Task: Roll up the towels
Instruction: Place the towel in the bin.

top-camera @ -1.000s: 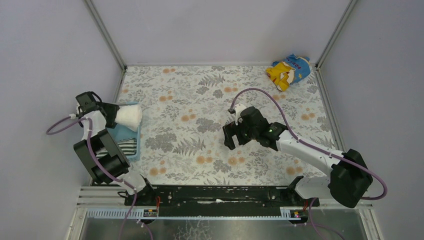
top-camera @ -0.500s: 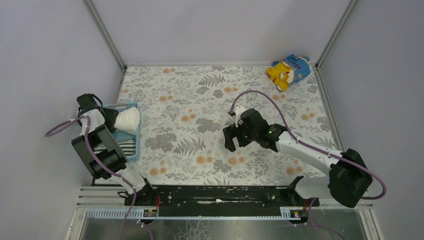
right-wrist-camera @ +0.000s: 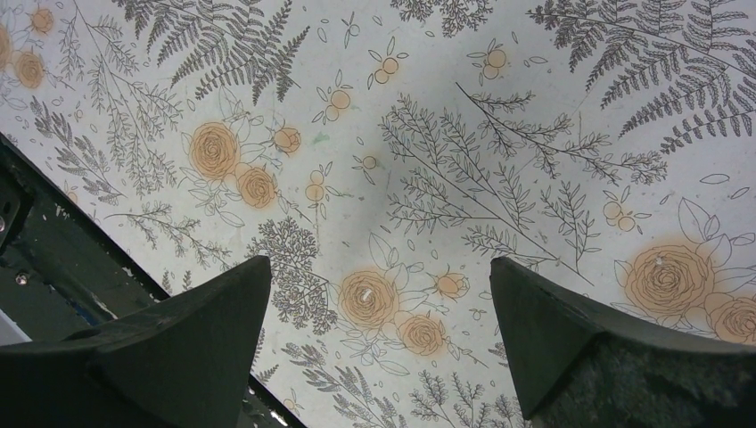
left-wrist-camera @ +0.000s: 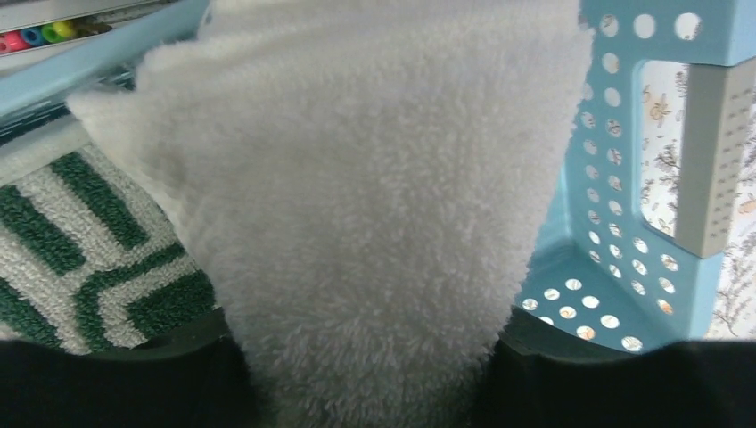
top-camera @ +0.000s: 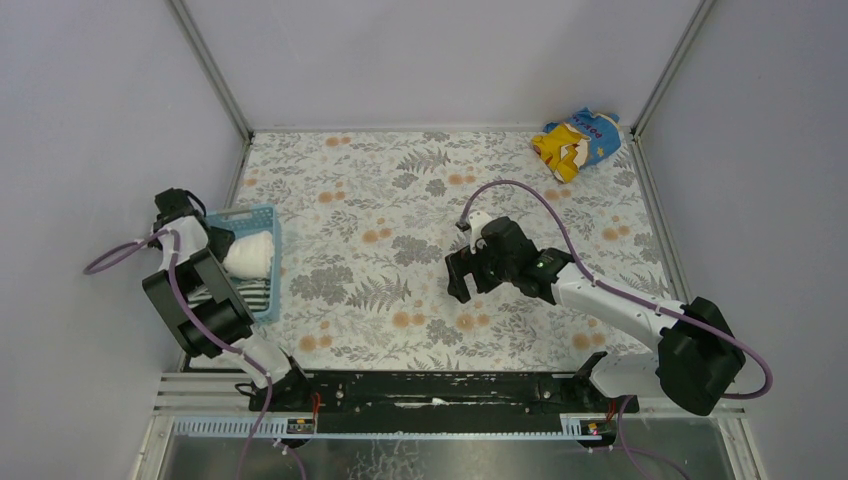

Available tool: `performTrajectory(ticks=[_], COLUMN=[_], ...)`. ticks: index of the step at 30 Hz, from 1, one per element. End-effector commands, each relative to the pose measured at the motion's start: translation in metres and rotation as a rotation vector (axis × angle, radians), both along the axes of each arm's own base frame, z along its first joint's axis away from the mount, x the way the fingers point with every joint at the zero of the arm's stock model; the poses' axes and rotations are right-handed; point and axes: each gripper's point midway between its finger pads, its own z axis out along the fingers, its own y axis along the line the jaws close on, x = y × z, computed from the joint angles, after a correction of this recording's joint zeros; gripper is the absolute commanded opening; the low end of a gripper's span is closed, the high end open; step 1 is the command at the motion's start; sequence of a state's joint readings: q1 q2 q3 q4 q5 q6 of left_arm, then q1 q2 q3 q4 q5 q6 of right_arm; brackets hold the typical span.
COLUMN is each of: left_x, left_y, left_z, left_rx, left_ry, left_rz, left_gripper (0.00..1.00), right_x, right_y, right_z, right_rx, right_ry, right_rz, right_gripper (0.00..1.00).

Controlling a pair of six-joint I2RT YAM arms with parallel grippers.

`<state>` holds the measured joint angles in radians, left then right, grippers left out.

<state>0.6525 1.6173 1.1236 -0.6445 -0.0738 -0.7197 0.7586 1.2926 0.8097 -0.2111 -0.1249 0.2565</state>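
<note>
The left gripper (top-camera: pixel 222 246) clasps the rolled white terry towel (left-wrist-camera: pixel 374 205) inside the blue basket (top-camera: pixel 262 212); the right gripper (top-camera: pixel 462 280) hangs spread open above the floral tablecloth (top-camera: pixel 380 180).

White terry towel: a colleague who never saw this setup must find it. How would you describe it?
Look at the left edge of the floral-covered table, where a light blue perforated basket sits. The white terry towel is the fluffy bundle in it, plain white, unlike the striped towel beside it.
</note>
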Motion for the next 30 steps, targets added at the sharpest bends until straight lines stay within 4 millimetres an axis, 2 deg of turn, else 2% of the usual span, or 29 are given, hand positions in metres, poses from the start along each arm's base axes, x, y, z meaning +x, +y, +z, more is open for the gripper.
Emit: performTrajectory(ticks=[1, 8, 11, 22, 30], left_x=[-0.037, -0.039, -0.043, -0.060, -0.061], left_y=[-0.001, -0.017, -0.017, -0.011, -0.008], left_z=[-0.024, -0.058, -0.066, -0.072, -0.068], left_rx=[0.004, -0.109, -0.118, -0.090, -0.071], left_ry=[0.158, 0.183, 0.211, 0.307, 0.312], left_rz=[-0.017, -0.036, -0.027, -0.002, 0.009], left_gripper=[0.22, 0.22, 0.23, 0.34, 0.42], right_x=[0.001, 0.000, 0.000, 0.001, 0.001], right_y=[0.008, 0.009, 0.009, 0.011, 0.008], right_z=[0.010, 0.011, 0.010, 0.008, 0.011], right_rx=[0.045, 0.059, 0.067, 0.075, 0.079], right_ry=[-0.035, -0.044, -0.045, -0.049, -0.065], right_rz=[0.029, 0.031, 0.033, 0.029, 0.020], right_gripper=[1.00, 0.99, 0.99, 0.99, 0.99])
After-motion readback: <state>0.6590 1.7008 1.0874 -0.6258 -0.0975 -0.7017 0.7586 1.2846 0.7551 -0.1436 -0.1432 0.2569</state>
